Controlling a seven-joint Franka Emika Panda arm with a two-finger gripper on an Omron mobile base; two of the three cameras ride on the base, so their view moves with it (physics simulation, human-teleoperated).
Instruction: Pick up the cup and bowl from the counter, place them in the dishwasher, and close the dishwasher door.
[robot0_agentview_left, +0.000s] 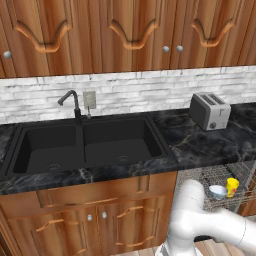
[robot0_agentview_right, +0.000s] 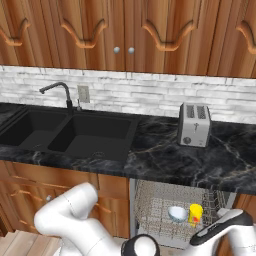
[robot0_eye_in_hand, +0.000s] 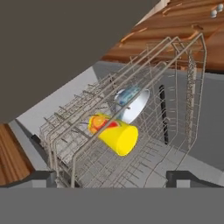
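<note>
The cup (robot0_eye_in_hand: 113, 133) sits inside the dishwasher (robot0_agentview_right: 172, 210), in the wire rack (robot0_eye_in_hand: 131, 131), and the bowl (robot0_eye_in_hand: 131, 104) is right beside it, touching. We see our jaws wide apart and holding nothing. Up on the black surface (robot0_agentview_right: 165, 155) stands a toaster (robot0_agentview_right: 194, 125), next to the sink (robot0_agentview_left: 85, 142).

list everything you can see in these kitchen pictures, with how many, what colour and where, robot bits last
cup: one, yellow, in the dishwasher rack.
bowl: one, pale blue-white, in the rack beside the cup.
dishwasher: one, grey, open under the counter.
counter: one, black marble.
sink: one, black, two basins, in the counter.
faucet: one, black, behind the sink.
toaster: one, silver, on the counter.
outlet: one, grey, on the tiled wall.
cabinets: wooden, above and below the counter.
arm: one, white, low in front of the dishwasher.
gripper: one, dark jaws apart, empty, facing the rack.
</note>
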